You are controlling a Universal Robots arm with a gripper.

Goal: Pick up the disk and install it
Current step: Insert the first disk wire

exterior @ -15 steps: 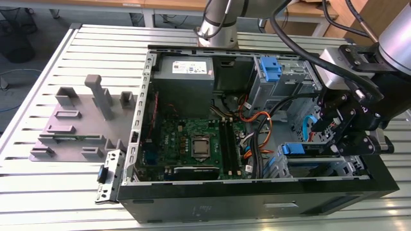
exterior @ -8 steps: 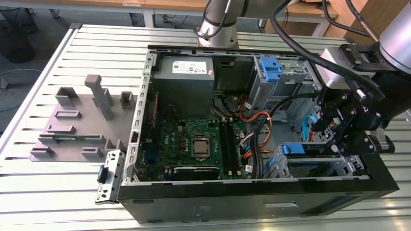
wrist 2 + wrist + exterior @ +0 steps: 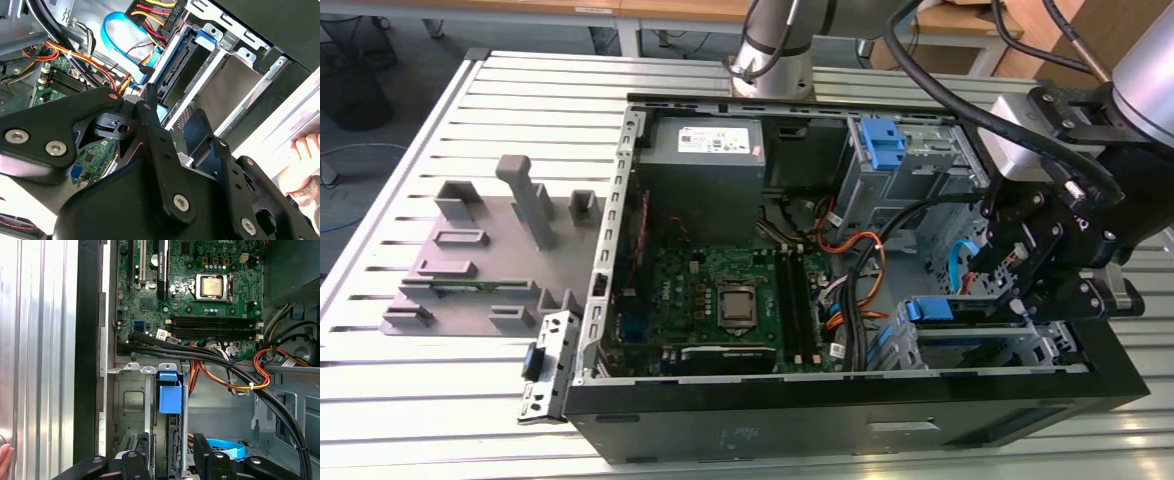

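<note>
The disk (image 3: 170,390) stands on edge in the drive bay at the case's front corner, its blue carrier bracket (image 3: 941,310) showing at the end nearer the motherboard. My gripper (image 3: 1014,300) hangs over that bay on the exterior view's right. In the first wrist view my gripper (image 3: 170,460) has one black finger (image 3: 135,460) on each side of the disk's edge. The second wrist view shows the disk (image 3: 175,65) lying in the metal cage, with my gripper (image 3: 170,125) open around its near end.
The open case (image 3: 854,400) holds the motherboard (image 3: 734,300), a grey power supply (image 3: 704,145) and a tall blue latch piece (image 3: 881,145). Cable bundles (image 3: 235,375) run beside the bay. A grey fixture (image 3: 494,250) stands on the table. A person's hand (image 3: 305,150) rests outside the case.
</note>
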